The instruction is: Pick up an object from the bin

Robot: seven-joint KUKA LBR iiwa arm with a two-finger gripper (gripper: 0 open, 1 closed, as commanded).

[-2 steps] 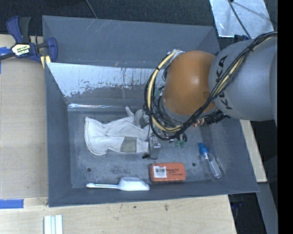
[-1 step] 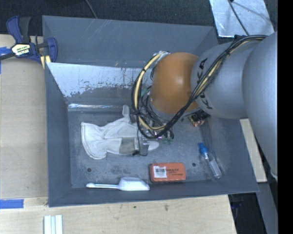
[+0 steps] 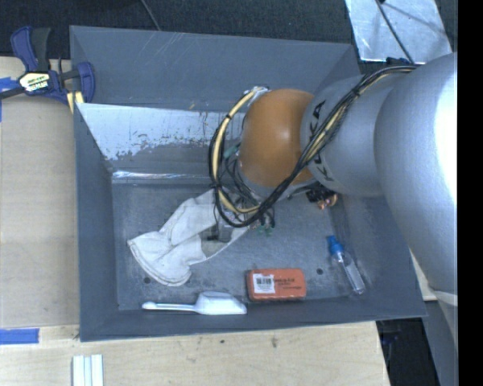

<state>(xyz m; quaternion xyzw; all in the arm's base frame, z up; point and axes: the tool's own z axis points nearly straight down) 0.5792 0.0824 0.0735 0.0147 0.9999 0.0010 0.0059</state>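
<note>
So the crumpled white cloth [image 3: 173,244] sits left of centre on the bin floor, and the claw [image 3: 219,233] is down at its right-hand edge; honestly can't tell how far open the claw is or whether it's got hold of anything, since the rounded orange wrist cover [image 3: 274,139] and its looping cables hide most of it; below that lies a flat orange rectangular box with a white barcode label [image 3: 275,284]; a white plastic scoop-like tool [image 3: 200,305] lies along the lower wall of the grey metal bin [image 3: 97,240]; a clear tube with a blue cap [image 3: 346,265] is off right, well apart.
</note>
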